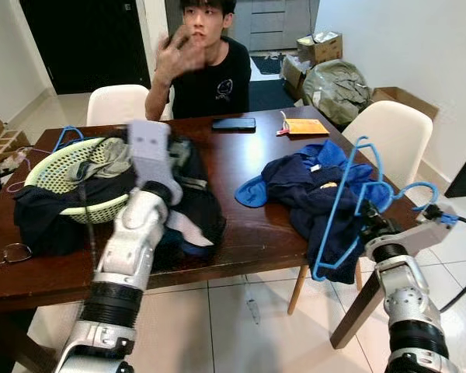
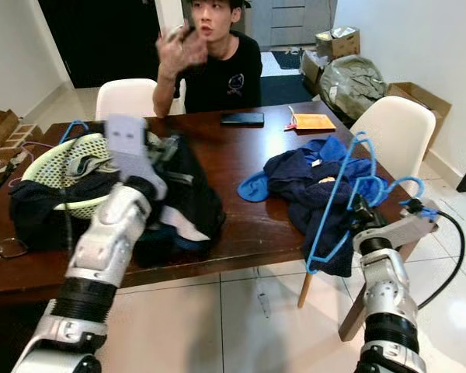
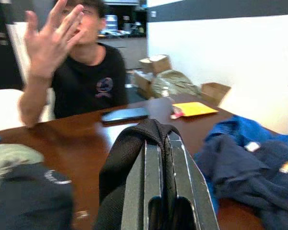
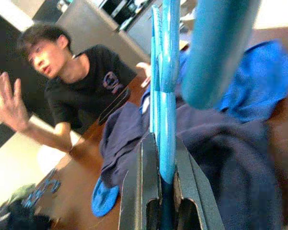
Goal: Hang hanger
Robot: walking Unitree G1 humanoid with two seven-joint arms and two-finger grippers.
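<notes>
My right pincer (image 4: 166, 191) is clamped on a blue hanger (image 1: 343, 210), a thin, smooth frame of bent tubing with a curved hook; its bar runs straight up between my two flat black fingers (image 4: 141, 184). The hanger stands tilted off the near right corner of the tabletop (image 1: 248, 229), partly over the soft, rumpled navy and blue clothes (image 1: 311, 183) heaped there, some of which spill over the tabletop's edge. The tabletop is dark, glossy wood with a straight front edge and a bare strip down its middle. My left pincer (image 3: 163, 182) is raised above the tabletop's left half, its fingers pressed together on a fold of black cloth, over a dark crumpled garment (image 1: 190, 210). Beside that sits a pale green latticed plastic basket (image 1: 58, 175) stuffed with cloth. At the tabletop's far edge lie a flat black phone (image 1: 234, 123) and a yellow envelope (image 1: 306, 126), before a seated person (image 1: 210, 74) with one hand (image 1: 171, 54) raised. Pale floor tiles (image 1: 241, 326) lie open below the tabletop's front edge.
</notes>
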